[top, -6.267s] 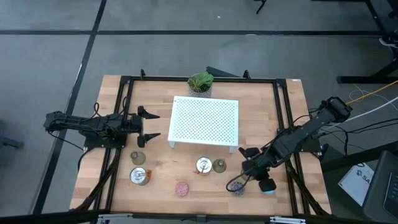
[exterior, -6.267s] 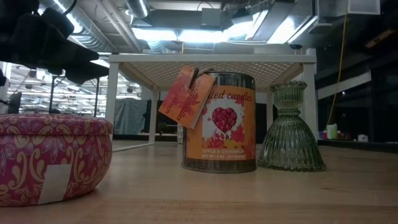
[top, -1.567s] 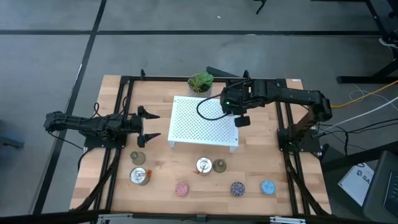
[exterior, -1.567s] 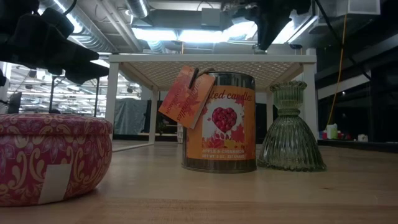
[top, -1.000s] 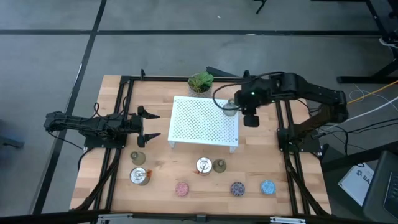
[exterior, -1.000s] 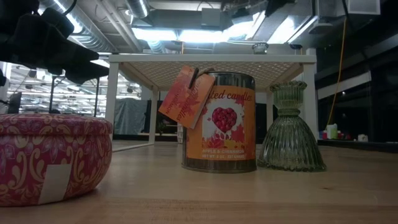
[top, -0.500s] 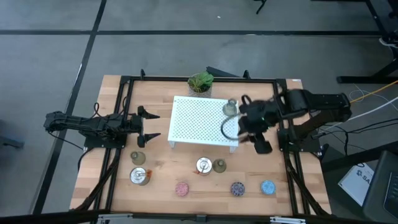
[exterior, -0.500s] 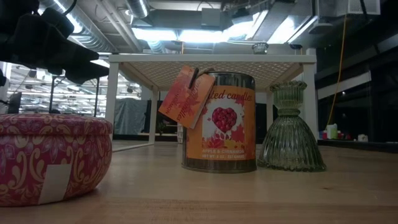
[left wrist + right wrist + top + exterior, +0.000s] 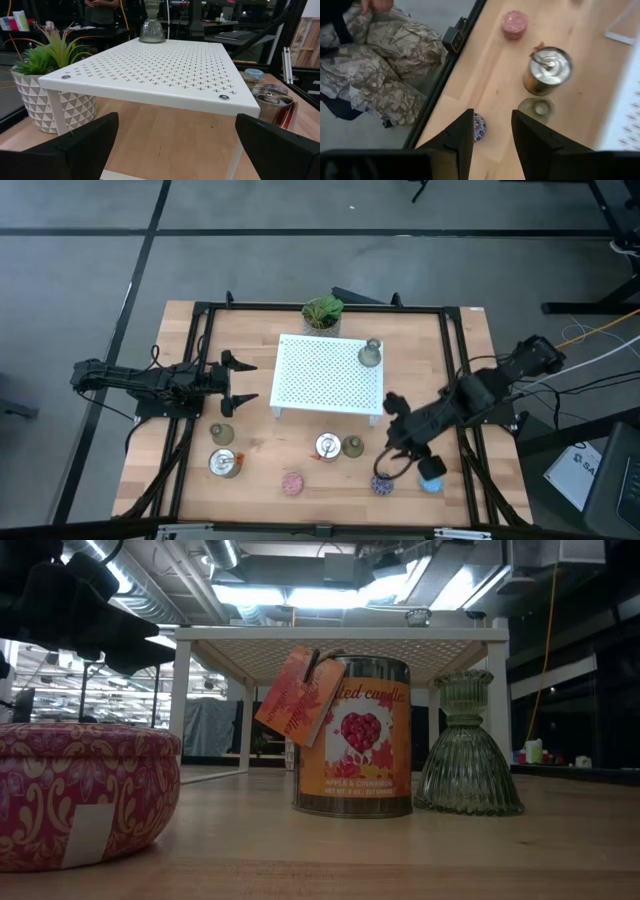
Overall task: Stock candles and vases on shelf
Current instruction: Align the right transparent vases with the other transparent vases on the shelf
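Mid-stocking, between placings. Right gripper (image 9: 394, 446) empty, fingers (image 9: 462, 137) apart, hovering over the near right of the table, just beside the dark blue-purple candle (image 9: 382, 483). Next, by judgement: drop over that candle or the nearby vase (image 9: 352, 446), then close squarely on its sides. Left gripper (image 9: 240, 380) waiting left of the shelf (image 9: 310, 370), fingers spread.

Counted: three vases, one (image 9: 370, 353) on the shelf's far right corner, another (image 9: 221, 434) near left. Five candles, all on the tabletop: two silver tins (image 9: 328, 446) (image 9: 225, 463), one pink (image 9: 292, 483), one dark blue-purple, one light blue (image 9: 434, 482).
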You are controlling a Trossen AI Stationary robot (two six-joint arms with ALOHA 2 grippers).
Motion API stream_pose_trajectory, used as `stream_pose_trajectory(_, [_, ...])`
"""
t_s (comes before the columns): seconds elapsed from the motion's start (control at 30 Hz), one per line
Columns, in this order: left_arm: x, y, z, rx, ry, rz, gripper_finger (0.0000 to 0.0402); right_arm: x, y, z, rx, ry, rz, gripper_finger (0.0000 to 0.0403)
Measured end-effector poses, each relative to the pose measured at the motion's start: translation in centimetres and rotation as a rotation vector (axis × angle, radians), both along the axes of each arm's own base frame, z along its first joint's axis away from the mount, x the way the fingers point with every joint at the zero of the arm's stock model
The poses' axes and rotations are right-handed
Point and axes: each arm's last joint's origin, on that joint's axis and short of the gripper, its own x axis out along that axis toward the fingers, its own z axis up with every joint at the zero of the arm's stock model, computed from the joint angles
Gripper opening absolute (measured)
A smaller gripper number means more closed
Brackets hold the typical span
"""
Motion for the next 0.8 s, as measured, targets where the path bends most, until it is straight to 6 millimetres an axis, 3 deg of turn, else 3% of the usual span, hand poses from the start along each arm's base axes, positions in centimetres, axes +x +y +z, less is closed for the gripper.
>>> stream_pose_trajectory(0.37, [0.0,0.0,0.0,0.0,0.0,0.0,0.04,1.9,1.4,-5.3,0.028,-0.153,-0.012,0.0135])
stream_pose_trajectory(0.63, [0.0,0.0,0.0,0.0,0.0,0.0,0.04,3.2,1.8,-7.0,-0.022,-0.237,0.013,0.0135])
stream_pose_trajectory(0.8, [0.0,0.0,0.0,0.0,0.0,0.0,0.04,4.4,1.9,-9.3,-0.128,-0.177,-0.009,0.0135])
